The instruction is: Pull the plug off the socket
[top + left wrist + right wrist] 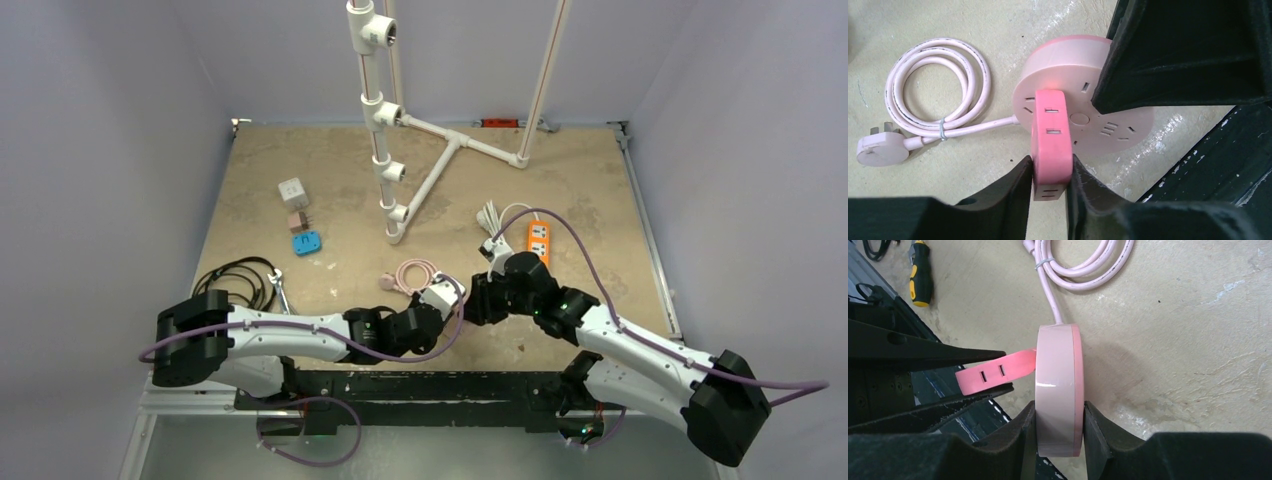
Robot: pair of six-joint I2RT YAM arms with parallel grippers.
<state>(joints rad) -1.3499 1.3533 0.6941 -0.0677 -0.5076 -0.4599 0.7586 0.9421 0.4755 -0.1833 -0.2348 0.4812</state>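
The plug (1050,140) is a bright pink block that sits in the face of the round pale-pink socket (1068,65). My left gripper (1049,175) is shut on the plug, with a finger pressed against each side. In the right wrist view the socket (1058,390) stands on edge and my right gripper (1059,425) is shut on its two flat faces. The plug (993,372) sticks out to the left there, between the left fingers (948,352). From above, both grippers meet near the front middle of the table (462,297).
The socket's pink cable (938,90) lies coiled on the table, ending in its own pale plug (880,150). A wrench with a black and yellow handle (919,275) lies nearby. Farther back are an orange power strip (539,240), a white pipe frame (385,120), small adapters (293,192) and a black cable (240,280).
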